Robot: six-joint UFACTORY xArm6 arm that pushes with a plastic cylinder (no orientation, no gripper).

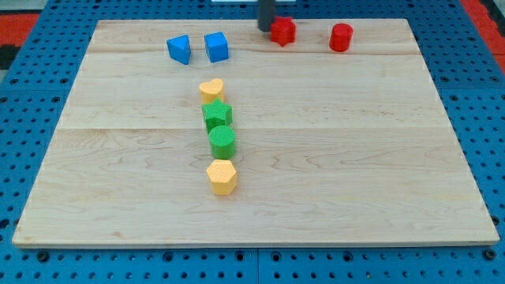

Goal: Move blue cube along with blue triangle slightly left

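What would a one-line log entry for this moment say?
my tip: touching red block | blue cube, blue triangle: side by side, untouched

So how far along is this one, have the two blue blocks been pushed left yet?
Nothing looks done yet, as far as one frame can show: the blue triangle and blue cube sit side by side near the view's top. My tip is against the red block, to the cube's right and clear of it. Left: reach the cube and push both blocks left.

A lab bench: a wooden board point(260, 197) on a blue perforated mounting plate point(31, 87).
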